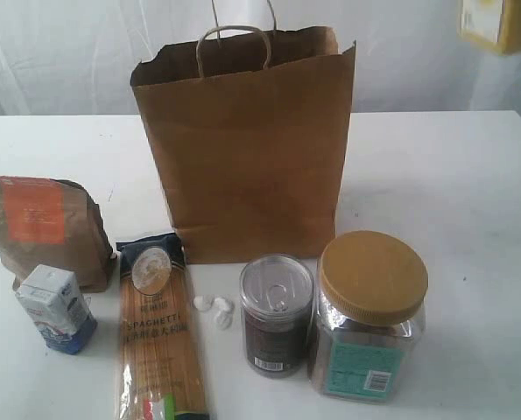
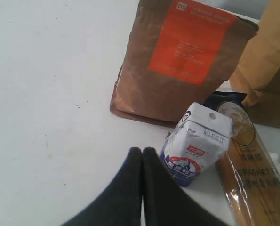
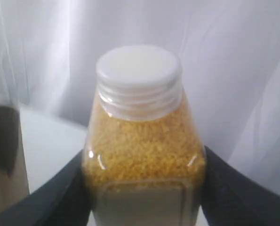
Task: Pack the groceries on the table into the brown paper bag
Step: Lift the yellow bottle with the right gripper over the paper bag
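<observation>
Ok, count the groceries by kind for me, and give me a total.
Brown pouch: 1
Blue-white carton: 1
Spaghetti packet: 1
Jars: 2, the silver-lidded jar and the tan-lidded jar
Yellow spice bottle: 1, held by the right gripper
Total: 6

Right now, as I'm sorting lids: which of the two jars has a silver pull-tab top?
The smaller dark jar, left of the bigger jar in the exterior view; that one wears a tan screw lid.

"SPAGHETTI", apparently, on long packet (image 1: 159,341)
</observation>
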Robot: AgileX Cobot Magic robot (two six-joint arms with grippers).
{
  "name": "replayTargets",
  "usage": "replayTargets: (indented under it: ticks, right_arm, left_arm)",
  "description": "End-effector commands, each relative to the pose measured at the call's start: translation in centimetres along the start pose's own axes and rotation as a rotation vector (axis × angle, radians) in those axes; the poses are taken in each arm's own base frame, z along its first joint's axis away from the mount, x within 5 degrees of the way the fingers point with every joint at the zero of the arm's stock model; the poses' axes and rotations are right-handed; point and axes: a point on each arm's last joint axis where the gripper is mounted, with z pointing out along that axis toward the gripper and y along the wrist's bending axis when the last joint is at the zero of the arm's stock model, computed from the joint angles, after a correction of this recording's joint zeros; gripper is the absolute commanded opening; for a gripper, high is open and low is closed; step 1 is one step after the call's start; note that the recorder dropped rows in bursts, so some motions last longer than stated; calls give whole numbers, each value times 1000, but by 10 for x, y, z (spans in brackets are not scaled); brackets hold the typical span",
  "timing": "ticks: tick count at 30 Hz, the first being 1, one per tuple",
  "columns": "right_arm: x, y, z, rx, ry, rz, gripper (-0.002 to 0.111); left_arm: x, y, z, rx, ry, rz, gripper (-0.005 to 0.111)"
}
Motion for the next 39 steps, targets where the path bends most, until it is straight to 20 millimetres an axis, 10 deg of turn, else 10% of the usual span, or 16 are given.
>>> replayTargets:
  ticks: [1,8,21,39]
  right_arm:
    - [-52,18,-18,-97,-213,126,0]
    - [-58,58,11,-318,-283,160,0]
    - [-20,73,84,-503,-272,378,0]
    - [-17,77,87,-561,-245,452,0]
  left_arm:
    - [0,0,0,5,-5,-15,0]
    - [0,0,0,5,-5,-15,0]
    - [0,0,0,5,-3,-15,0]
    - [0,0,0,5,-3,-15,0]
